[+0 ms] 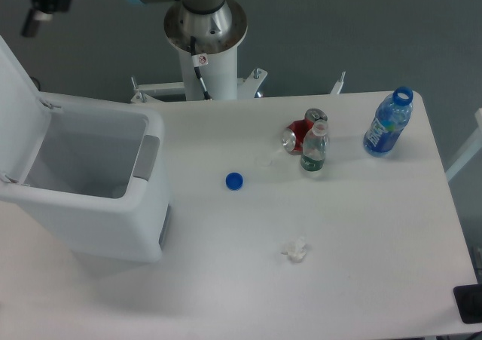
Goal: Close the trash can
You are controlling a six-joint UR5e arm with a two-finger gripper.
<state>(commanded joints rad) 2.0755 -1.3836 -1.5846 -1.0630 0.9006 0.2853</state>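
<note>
Tabletop (361, 234) holds open trash can (90, 204); claw (47, 1) state unclear.

The large boxy white plastic trash can (98, 204) with rounded corners stood on the left part of the white table, its mouth open and its pale interior showing. Its flat white hinged lid (16, 91) was raised, leaning back at the far left edge. A grey latch tab (147, 157) sat on its right rim.
</note>
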